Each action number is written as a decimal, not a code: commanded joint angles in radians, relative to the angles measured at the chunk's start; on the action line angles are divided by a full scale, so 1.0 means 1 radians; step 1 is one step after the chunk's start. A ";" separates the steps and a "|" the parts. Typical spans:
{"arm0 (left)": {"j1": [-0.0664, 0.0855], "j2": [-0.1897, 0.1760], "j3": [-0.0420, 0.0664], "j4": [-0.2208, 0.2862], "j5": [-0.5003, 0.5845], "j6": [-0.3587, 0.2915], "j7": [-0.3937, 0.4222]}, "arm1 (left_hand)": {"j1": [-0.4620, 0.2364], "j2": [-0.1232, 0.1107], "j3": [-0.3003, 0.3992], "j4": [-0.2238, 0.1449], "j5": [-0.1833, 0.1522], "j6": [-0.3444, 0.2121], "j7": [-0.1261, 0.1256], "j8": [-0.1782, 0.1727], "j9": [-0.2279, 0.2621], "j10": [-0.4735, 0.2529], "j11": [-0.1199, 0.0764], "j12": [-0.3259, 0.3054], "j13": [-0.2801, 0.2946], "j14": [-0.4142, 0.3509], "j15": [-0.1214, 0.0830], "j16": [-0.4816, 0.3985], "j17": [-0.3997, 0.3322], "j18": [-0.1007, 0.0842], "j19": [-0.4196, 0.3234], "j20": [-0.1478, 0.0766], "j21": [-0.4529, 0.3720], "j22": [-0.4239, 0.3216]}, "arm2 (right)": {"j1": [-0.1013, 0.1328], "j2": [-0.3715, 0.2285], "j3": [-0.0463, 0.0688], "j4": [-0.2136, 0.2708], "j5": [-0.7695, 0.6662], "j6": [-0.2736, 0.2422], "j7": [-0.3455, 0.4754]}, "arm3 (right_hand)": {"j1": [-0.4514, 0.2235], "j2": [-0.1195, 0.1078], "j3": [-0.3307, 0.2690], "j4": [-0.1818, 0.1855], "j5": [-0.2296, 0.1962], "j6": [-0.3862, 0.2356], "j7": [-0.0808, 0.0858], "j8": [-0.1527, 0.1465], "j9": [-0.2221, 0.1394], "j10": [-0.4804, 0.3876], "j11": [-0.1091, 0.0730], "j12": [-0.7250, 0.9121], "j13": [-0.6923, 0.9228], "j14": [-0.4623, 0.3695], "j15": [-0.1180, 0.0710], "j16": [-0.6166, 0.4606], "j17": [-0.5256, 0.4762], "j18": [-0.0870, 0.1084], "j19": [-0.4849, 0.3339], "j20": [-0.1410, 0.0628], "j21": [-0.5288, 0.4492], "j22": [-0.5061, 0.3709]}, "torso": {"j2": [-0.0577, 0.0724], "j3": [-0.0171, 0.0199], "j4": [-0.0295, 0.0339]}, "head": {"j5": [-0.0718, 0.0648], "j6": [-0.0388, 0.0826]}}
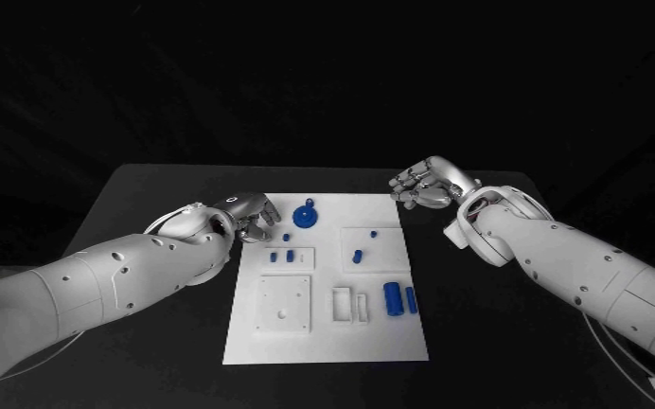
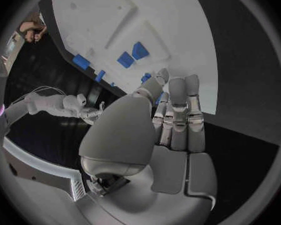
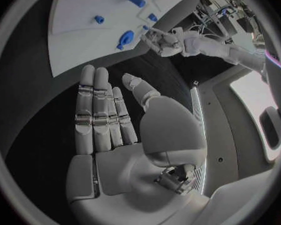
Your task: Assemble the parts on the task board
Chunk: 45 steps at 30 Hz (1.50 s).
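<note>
Head cam looks down from above at the whole table (image 1: 164, 182) and board (image 1: 327, 333). Each wrist cam sits right behind its own palm, close up, facing the board (image 2: 159, 20) (image 3: 84, 15), which all three views share.

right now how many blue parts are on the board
8 that I can make out: a large round part at the far edge, a tiny one below it, two small ones in the left recess, two mid-right, and paired cylinders near right. Others may be hidden.
</note>
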 commanded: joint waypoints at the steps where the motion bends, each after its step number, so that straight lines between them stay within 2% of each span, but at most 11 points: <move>1: 0.013 -0.015 0.007 0.012 0.157 -0.065 0.049 | -0.019 -0.002 0.021 -0.001 0.008 0.039 0.010 0.001 0.003 0.017 -0.003 -0.001 0.000 -0.004 -0.001 -0.003 -0.002 -0.002 -0.008 -0.004 0.006 0.021 | -0.003 0.002 0.000 0.016 -0.219 0.111 -0.046 | 0.008 0.003 -0.002 -0.013 -0.007 0.014 0.000 -0.004 -0.001 0.011 -0.004 -0.005 -0.001 0.034 -0.013 0.025 0.052 0.004 0.028 -0.013 0.028 0.017 | -0.001 0.0016 0.0004 | -0.008 0.010; 10: 0.076 -0.079 0.015 0.075 0.647 -0.145 0.176 | -0.090 0.010 0.055 0.037 0.001 0.073 0.025 0.003 0.003 0.055 -0.009 0.002 0.001 -0.050 -0.003 -0.176 -0.071 -0.035 -0.069 -0.003 -0.087 -0.031 | -0.012 0.006 -0.010 0.079 -0.493 0.160 -0.130 | -0.017 0.005 0.017 -0.031 -0.067 0.017 -0.009 -0.004 -0.001 0.005 -0.011 -0.007 -0.001 0.035 -0.033 0.288 0.382 0.010 0.099 -0.037 0.181 0.132 | -0.001 -0.0009 0.0020 | -0.011 0.023; 12: 0.089 -0.094 0.016 0.099 0.737 -0.143 0.205 | -0.094 0.008 0.047 0.048 -0.001 0.068 0.026 0.003 0.003 0.052 -0.007 0.002 0.001 -0.067 0.002 -0.241 -0.094 -0.045 -0.086 0.002 -0.131 -0.064 | -0.016 0.008 -0.013 0.094 -0.541 0.162 -0.155 | -0.024 0.000 0.036 -0.030 -0.101 0.004 -0.008 0.004 0.003 0.004 -0.011 -0.004 0.000 -0.010 -0.033 0.424 0.501 0.005 0.085 -0.041 0.266 0.200 | -0.001 -0.0018 0.0009 | -0.009 0.023; 15: 0.108 -0.117 0.017 0.138 0.869 -0.129 0.243 | -0.101 0.011 0.034 0.068 -0.002 0.064 0.029 0.003 0.003 0.039 0.001 0.003 0.001 -0.128 0.024 -0.382 -0.147 -0.067 -0.143 0.023 -0.224 -0.137 | -0.021 0.014 -0.020 0.112 -0.615 0.156 -0.203 | -0.029 -0.011 0.028 -0.024 -0.168 -0.018 -0.011 -0.006 -0.002 -0.037 -0.003 -0.006 -0.001 0.005 -0.028 0.468 0.527 0.011 0.093 -0.037 0.300 0.230 | -0.001 -0.0013 0.0009 | -0.007 0.025; 19: 0.122 -0.136 0.017 0.174 0.983 -0.123 0.271 | -0.113 0.018 0.005 0.104 -0.026 0.059 0.034 0.004 0.003 -0.022 0.028 0.004 0.001 -0.186 0.085 -0.670 -0.247 -0.100 -0.292 0.084 -0.271 -0.333 | -0.024 0.025 -0.034 0.117 -0.673 0.137 -0.262 | -0.012 -0.014 0.013 -0.008 -0.281 -0.034 -0.009 -0.006 -0.002 -0.067 0.003 -0.007 -0.001 0.006 -0.023 0.502 0.540 0.020 0.098 -0.031 0.326 0.255 | 0.000 -0.0014 0.0015 | -0.003 0.026; 22: 0.127 -0.147 0.017 0.194 1.069 -0.113 0.295 | -0.094 0.020 -0.029 0.114 -0.024 0.051 0.035 0.004 0.003 -0.066 0.046 0.005 0.002 -0.193 0.124 -0.903 -0.250 -0.122 -0.397 0.126 -0.267 -0.556 | -0.026 0.040 -0.044 0.109 -0.705 0.123 -0.299 | 0.017 -0.028 0.008 0.028 -0.281 -0.039 -0.006 -0.005 -0.002 -0.081 0.008 -0.006 -0.001 -0.008 -0.020 0.538 0.529 0.032 0.087 -0.025 0.343 0.288 | 0.000 -0.0028 0.0025 | 0.000 0.026; 24: 0.129 -0.151 0.017 0.202 1.105 -0.105 0.308 | -0.086 0.026 -0.052 0.120 -0.024 0.048 0.037 0.004 0.003 -0.084 0.053 0.006 0.002 -0.196 0.142 -1.009 -0.247 -0.119 -0.410 0.143 -0.266 -0.672 | -0.026 0.049 -0.049 0.101 -0.720 0.120 -0.313 | 0.020 -0.034 0.019 0.034 -0.276 -0.039 -0.005 -0.005 -0.002 -0.082 0.008 -0.006 -0.001 -0.011 -0.018 0.551 0.518 0.034 0.086 -0.023 0.344 0.300 | 0.001 -0.0030 0.0028 | 0.001 0.026; 25: 0.130 -0.153 0.017 0.205 1.115 -0.102 0.314 | -0.084 0.027 -0.060 0.121 -0.024 0.047 0.037 0.004 0.003 -0.087 0.053 0.006 0.001 -0.207 0.148 -1.025 -0.251 -0.116 -0.411 0.149 -0.266 -0.707 | -0.026 0.053 -0.052 0.098 -0.725 0.119 -0.317 | 0.020 -0.034 0.021 0.035 -0.276 -0.039 -0.005 -0.005 -0.002 -0.082 0.008 -0.006 -0.001 -0.011 -0.018 0.553 0.517 0.034 0.086 -0.023 0.344 0.301 | 0.001 -0.0031 0.0028 | 0.001 0.026; 27: 0.130 -0.156 0.017 0.211 1.133 -0.098 0.325 | -0.073 0.042 -0.090 0.119 -0.023 0.049 0.037 0.005 0.003 -0.087 0.053 0.006 0.001 -0.236 0.157 -1.028 -0.252 -0.099 -0.386 0.165 -0.260 -0.911 | -0.027 0.061 -0.059 0.090 -0.736 0.114 -0.325 | 0.020 -0.037 0.034 0.038 -0.273 -0.038 -0.005 -0.005 -0.002 -0.081 0.008 -0.007 -0.001 -0.014 -0.018 0.562 0.508 0.035 0.085 -0.022 0.343 0.313 | 0.001 -0.0036 0.0018 | 0.003 0.026; 32: 0.132 -0.160 0.017 0.226 1.167 -0.092 0.355 | -0.076 0.046 -0.096 0.109 -0.018 0.049 0.036 0.004 0.003 -0.086 0.056 0.006 0.001 -0.249 0.161 -1.028 -0.254 -0.101 -0.337 0.163 -0.260 -1.107 | -0.028 0.081 -0.073 0.072 -0.755 0.103 -0.337 | 0.018 -0.038 0.068 0.036 -0.272 -0.035 -0.003 -0.005 -0.002 -0.079 0.008 -0.007 -0.001 -0.017 -0.017 0.575 0.497 0.036 0.085 -0.021 0.342 0.329 | 0.001 -0.0027 0.0010 | 0.008 0.024; 45: 0.132 -0.161 0.017 0.241 1.188 -0.087 0.383 | -0.080 0.052 -0.094 0.097 -0.016 0.053 0.035 0.004 0.003 -0.083 0.056 0.006 0.001 -0.244 0.160 -1.027 -0.254 -0.098 -0.296 0.161 -0.253 -1.231 | -0.029 0.120 -0.090 0.036 -0.768 0.093 -0.352 | -0.017 -0.052 0.201 0.046 -0.246 -0.018 0.000 -0.005 -0.002 -0.050 0.003 -0.007 -0.001 -0.019 -0.024 0.617 0.447 0.036 0.095 -0.028 0.348 0.372 | 0.002 -0.0005 0.0005 | 0.013 0.021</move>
